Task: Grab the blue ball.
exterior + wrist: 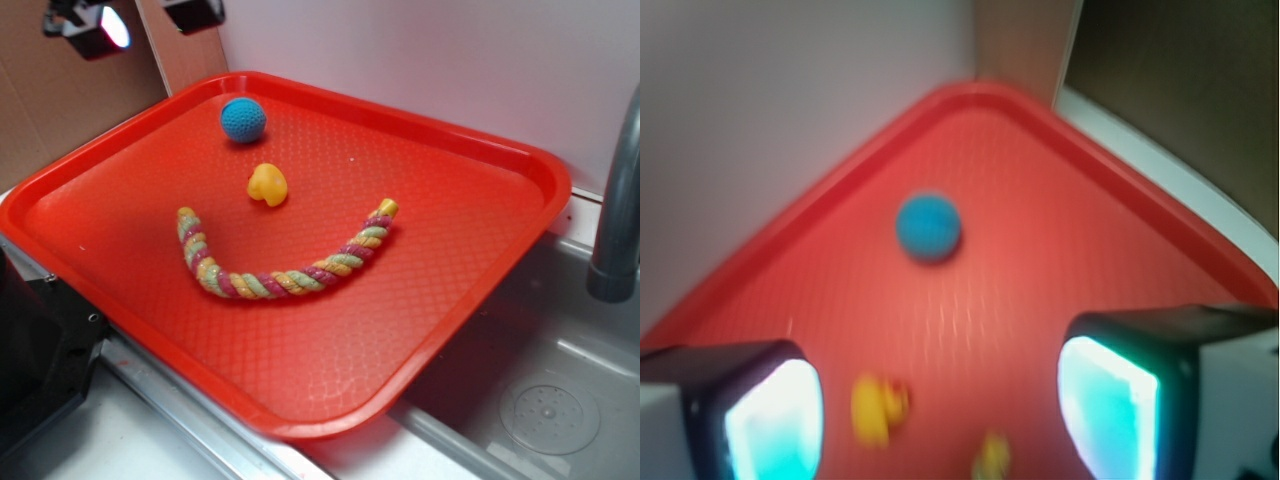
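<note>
Blue ball (929, 227) at 12 o'clock from my claw (940, 400), jaws wide, nothing held. Judge it light, dimpled rubber, grippy, may roll; pinch across middle.

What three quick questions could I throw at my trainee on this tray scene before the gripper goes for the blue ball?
1. True or false: the gripper is closed on the blue ball.
2. Which item lies between the blue ball and the rope toy in the exterior view? A) a green cup B) the yellow toy C) a spoon
3. Fill in: the ball sits near the tray's far ____.

Key:
1. False; in the wrist view the gripper is open with the ball ahead of it, untouched.
2. B
3. corner
</note>
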`<control>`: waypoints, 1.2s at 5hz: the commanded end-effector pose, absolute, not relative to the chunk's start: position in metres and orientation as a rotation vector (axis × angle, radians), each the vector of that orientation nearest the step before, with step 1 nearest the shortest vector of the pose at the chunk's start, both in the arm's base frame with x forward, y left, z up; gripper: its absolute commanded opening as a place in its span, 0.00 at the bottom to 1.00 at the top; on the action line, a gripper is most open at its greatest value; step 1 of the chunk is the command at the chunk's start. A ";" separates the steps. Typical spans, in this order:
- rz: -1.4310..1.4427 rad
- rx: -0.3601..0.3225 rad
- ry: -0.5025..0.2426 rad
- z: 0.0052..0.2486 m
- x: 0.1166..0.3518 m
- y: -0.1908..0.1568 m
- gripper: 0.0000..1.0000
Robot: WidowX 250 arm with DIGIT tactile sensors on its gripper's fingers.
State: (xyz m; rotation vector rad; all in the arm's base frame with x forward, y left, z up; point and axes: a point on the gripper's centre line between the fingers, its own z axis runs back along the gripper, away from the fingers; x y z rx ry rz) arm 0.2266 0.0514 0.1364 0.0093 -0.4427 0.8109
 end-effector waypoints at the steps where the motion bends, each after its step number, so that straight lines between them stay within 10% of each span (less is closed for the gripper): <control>1: 0.913 0.098 -0.512 0.103 0.258 0.090 1.00; 6: 0.856 0.136 -0.552 0.046 0.282 0.094 1.00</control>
